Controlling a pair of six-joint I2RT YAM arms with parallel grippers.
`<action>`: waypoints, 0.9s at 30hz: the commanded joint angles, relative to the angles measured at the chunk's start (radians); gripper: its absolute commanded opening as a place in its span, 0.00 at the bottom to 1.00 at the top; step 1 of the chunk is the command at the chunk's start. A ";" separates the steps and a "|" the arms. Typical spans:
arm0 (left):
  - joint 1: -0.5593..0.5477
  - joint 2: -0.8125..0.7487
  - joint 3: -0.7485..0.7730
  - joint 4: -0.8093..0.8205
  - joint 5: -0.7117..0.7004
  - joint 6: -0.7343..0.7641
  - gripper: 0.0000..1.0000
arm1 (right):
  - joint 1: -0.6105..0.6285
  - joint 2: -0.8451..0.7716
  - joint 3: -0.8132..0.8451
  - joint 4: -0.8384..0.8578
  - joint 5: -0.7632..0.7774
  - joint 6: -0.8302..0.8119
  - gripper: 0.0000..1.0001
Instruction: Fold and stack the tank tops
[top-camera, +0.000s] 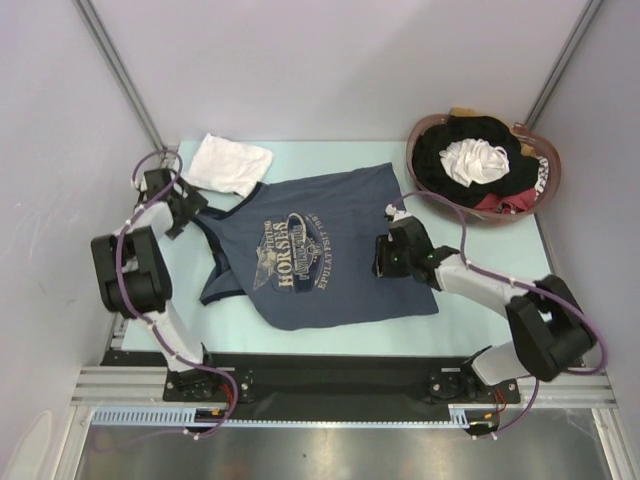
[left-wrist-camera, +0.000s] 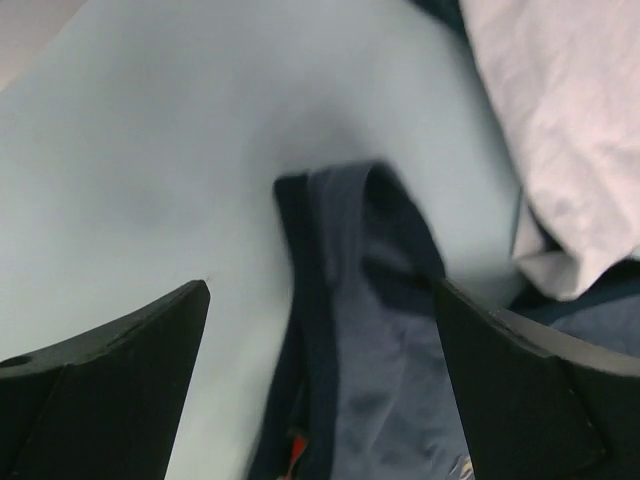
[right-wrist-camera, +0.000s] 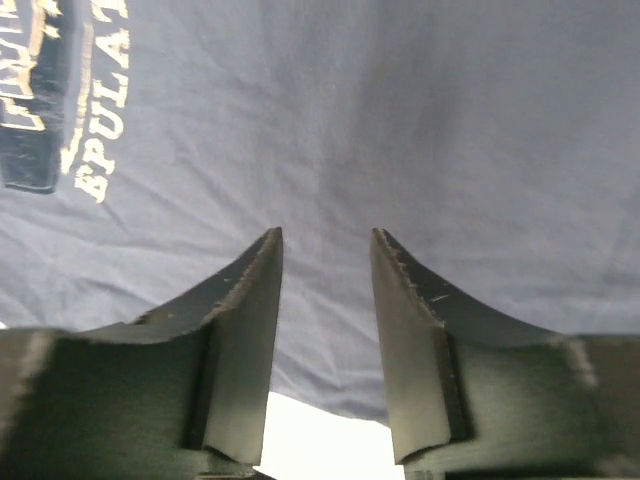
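From my console, the pale mint flat surface (top-camera: 300, 155) fills most of the top view. Spread across its middle is the slate grey-blue cotton tank top with a printed horse emblem (top-camera: 350, 280), lying face up and mostly flat, straps toward the left edge and hem toward the right edge.

In the far right corner sits a round pinkish-brown basket (top-camera: 411, 155) heaped with black, white and red clothes. In the far left corner lies the white cloth top, folded into a small rectangle (top-camera: 232, 163), its near corner resting on the grey-blue top's far strap.

My left pincer (top-camera: 185, 212) is by the left edge, at the strap end of the grey-blue top. Through its wrist camera it (left-wrist-camera: 320, 290) is spread wide and holds nothing. The dark-edged strap loop (left-wrist-camera: 350, 330) lies between and below the fingers, and the white top (left-wrist-camera: 570, 120) is off to one side.

My right pincer (top-camera: 385, 255) is over the hem side of that top. Its wrist view shows it (right-wrist-camera: 325, 245) released, with a narrow gap, and the blue cloth (right-wrist-camera: 400, 120) lying smooth beyond the tips, not pinched.
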 joint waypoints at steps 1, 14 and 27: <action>-0.003 -0.209 -0.184 0.058 -0.023 0.003 1.00 | -0.012 -0.122 -0.041 0.050 0.081 0.034 0.47; -0.005 -0.771 -0.563 -0.212 -0.155 -0.207 1.00 | -0.189 -0.517 -0.336 0.107 0.089 0.178 0.45; -0.008 -0.935 -0.686 -0.479 -0.045 -0.460 0.97 | -0.180 -0.530 -0.368 0.156 0.092 0.198 0.46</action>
